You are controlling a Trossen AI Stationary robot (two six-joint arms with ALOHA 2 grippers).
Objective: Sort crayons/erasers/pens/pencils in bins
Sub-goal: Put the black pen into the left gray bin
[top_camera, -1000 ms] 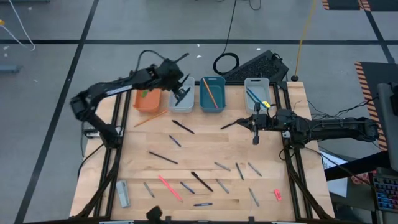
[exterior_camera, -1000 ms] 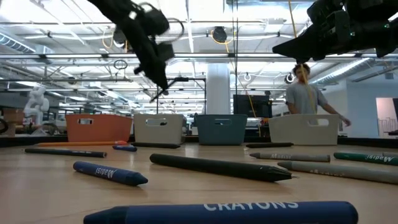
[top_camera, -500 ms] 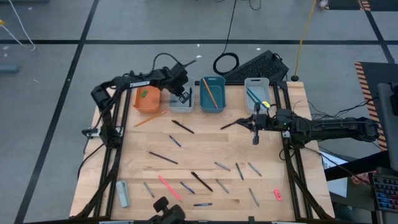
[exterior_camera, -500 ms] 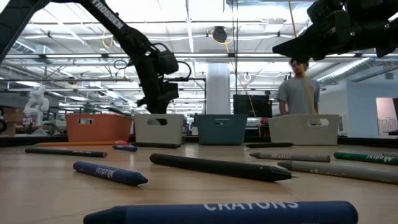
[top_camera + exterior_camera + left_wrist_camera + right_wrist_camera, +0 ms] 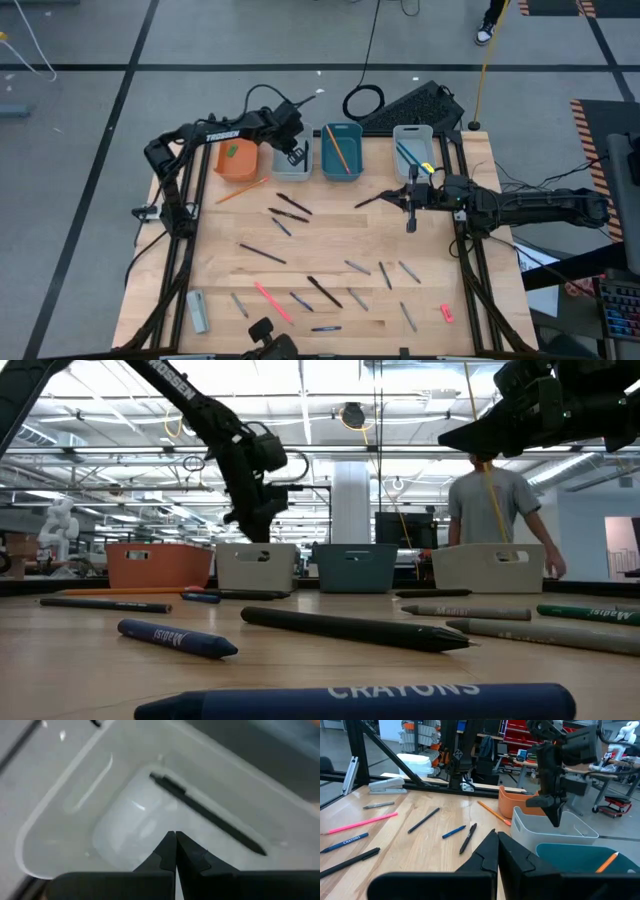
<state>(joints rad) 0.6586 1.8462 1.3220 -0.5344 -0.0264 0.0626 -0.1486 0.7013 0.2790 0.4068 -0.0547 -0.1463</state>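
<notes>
Four bins stand along the far edge: orange [image 5: 237, 163], pale grey-white [image 5: 291, 168], teal [image 5: 341, 153] and a second grey-white [image 5: 412, 142]. My left gripper [image 5: 175, 842] hangs shut just above the first grey-white bin [image 5: 75, 795], holding nothing. A black pen [image 5: 205, 815] lies flat on that bin's floor. A green eraser [image 5: 232, 152] lies in the orange bin and a pink-red eraser [image 5: 446, 313] near the front right. My right gripper [image 5: 409, 208] hovers shut and empty above the table's right part. Several pens, pencils and crayons lie scattered on the wood.
An orange pencil [image 5: 337, 148] lies in the teal bin, another [image 5: 242, 190] on the table beside the orange bin. A grey stapler [image 5: 197, 310] sits front left. A pink crayon [image 5: 272, 300] lies near the front. A person [image 5: 495, 510] stands beyond the far edge.
My left gripper has come down over the first grey-white bin, then risen a little. The dark stick seen at its fingers a second ago no longer shows there. A dark pen now lies on the table just in front of that bin.
</notes>
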